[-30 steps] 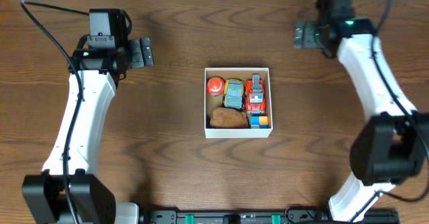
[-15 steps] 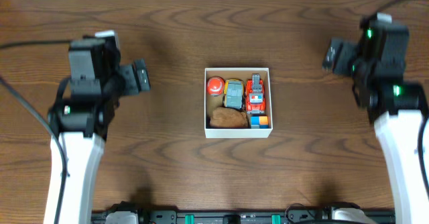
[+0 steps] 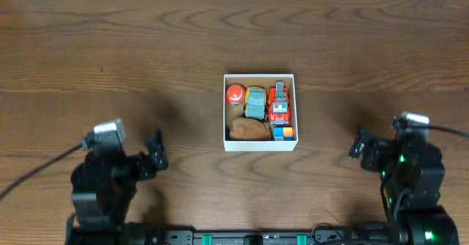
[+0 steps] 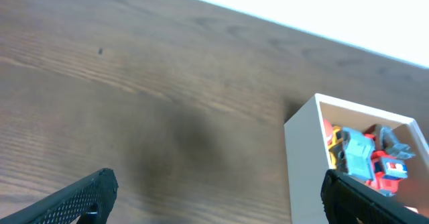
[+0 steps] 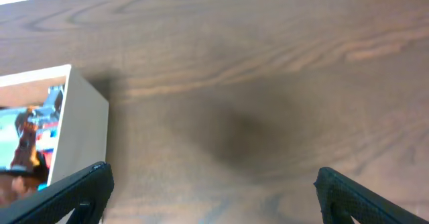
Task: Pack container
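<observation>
The container [image 3: 261,144], a small square white-walled box, sits at the table's middle. It holds several toys: a red ball [image 3: 235,92], a blue-yellow car [image 3: 255,103], a red truck [image 3: 279,104], a brown lump [image 3: 250,130] and a small blue-orange block [image 3: 283,133]. The box also shows in the left wrist view [image 4: 305,163] and the right wrist view [image 5: 80,130]. My left gripper [image 3: 155,155] is open and empty at the front left, well away from the box. My right gripper [image 3: 360,148] is open and empty at the front right.
The wooden table [image 3: 146,54] runs to a pale edge at the back. Both arms are folded back low at the front edge, left [image 3: 102,190] and right [image 3: 410,183].
Both arms have pulled back from the rear of the table to the front edge, folding down. The box and toys have not moved.
</observation>
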Robot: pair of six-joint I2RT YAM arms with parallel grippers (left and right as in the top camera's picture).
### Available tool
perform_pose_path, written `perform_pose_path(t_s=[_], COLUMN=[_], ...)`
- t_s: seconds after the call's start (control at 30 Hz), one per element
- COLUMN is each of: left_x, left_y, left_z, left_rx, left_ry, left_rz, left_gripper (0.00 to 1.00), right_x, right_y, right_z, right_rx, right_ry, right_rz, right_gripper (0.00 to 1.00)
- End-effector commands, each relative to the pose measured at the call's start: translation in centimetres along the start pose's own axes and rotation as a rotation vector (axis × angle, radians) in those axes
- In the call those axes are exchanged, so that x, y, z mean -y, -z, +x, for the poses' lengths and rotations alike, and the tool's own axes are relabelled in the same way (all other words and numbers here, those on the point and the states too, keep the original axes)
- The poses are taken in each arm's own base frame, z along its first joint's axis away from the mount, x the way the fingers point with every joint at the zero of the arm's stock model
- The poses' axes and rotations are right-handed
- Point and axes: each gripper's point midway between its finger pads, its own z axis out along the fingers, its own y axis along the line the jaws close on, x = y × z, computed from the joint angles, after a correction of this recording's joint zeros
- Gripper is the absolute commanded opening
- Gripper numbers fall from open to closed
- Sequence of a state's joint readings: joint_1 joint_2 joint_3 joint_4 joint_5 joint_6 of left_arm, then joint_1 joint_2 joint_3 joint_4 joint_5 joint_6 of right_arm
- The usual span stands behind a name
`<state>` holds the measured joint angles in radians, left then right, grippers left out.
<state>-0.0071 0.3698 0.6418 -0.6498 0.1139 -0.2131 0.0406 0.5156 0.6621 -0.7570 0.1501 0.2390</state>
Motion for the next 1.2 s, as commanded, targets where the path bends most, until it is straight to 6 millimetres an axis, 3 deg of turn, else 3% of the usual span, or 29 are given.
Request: perform_pose_path(t_s=[0.0, 0.1, 0.57, 0.77, 1.0, 1.17], left_x=[0.0, 0.0, -1.4, -1.6, -1.6, -1.6], left_y=[0.6, 0.7, 1.1, 1.2, 1.2, 1.2], left_z=[0.4, 0.5, 5.7, 6.3, 6.3, 6.3], left_rx=[0.037, 0.036, -0.173, -0.197, -0.197, -0.197], left_ry=[0.021, 0.014, 0.029, 0.030, 0.030, 0.030], left_rz=[0.020, 0.018, -0.043, -0.050, -0.050, -0.050], left_gripper=[0.98, 0.98, 0.98, 0.98, 0.98, 0.98], right_x=[0.0, 0.1, 0.8, 1.5, 0.5, -0.2], right_y=[0.6, 0.6, 0.8, 1.1, 1.1, 0.1], right_z=[0.5, 0.8, 3.6, 5.3, 3.4, 3.8], right_rx=[0.009, -0.001, -0.115, -0.185, 0.006, 0.190], right_ry=[-0.034, -0.032, -0.013, 0.001, 0.019, 0.029], right_rz=[-0.008, -0.005, 0.025, 0.050, -0.030, -0.105], right_gripper=[0.99, 0.99, 0.99, 0.99, 0.99, 0.99])
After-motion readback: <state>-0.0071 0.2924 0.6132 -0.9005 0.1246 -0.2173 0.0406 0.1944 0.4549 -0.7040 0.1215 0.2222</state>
